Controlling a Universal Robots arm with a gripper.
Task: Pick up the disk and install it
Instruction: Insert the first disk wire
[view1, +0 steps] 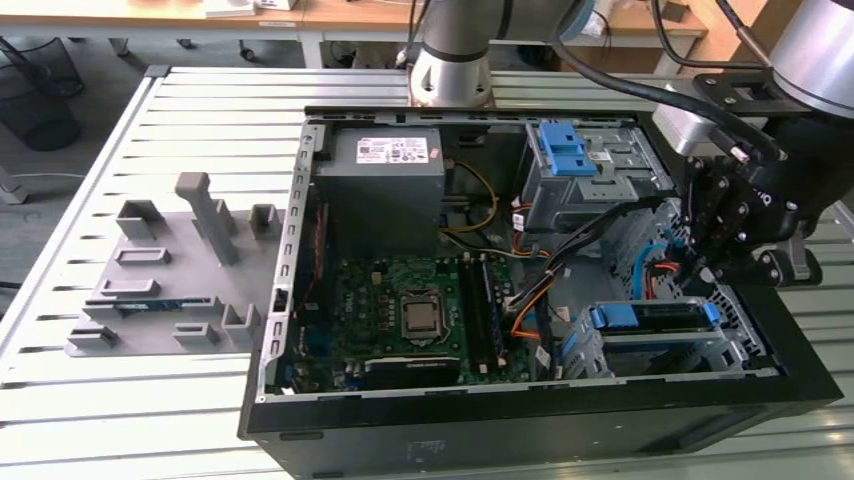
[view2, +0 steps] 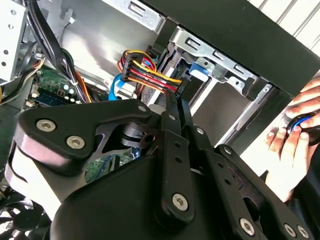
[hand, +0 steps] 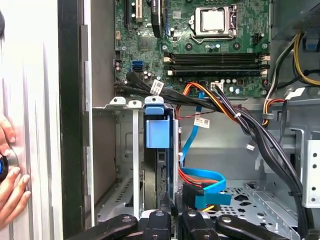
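The disk (view1: 650, 316) sits in the lower drive bay at the exterior view's right end of the open computer case (view1: 287, 300), its blue carrier around a grey metal body. The first wrist view shows the disk (hand: 157, 131) edge-on in the metal bay, blue tab uppermost. My black gripper (view1: 707, 272) hangs inside the case just above and to the exterior view's right of the disk. Its fingers (view2: 170, 125) are nearly closed, most likely with something thin between them, tips close to a black connector with red, yellow and black wires (view2: 150, 75). The gripper (hand: 174, 222) shows nearly shut in the first wrist view too.
A grey power supply box (view1: 387, 170), a drive cage with blue latch tabs (view1: 567, 150) and the green motherboard (view1: 414, 310) fill the case. Orange and blue cables (hand: 200, 175) run beside the bay. A grey fixture (view1: 174, 280) lies on the table. A person's hand (view2: 292, 140) rests outside the case wall.
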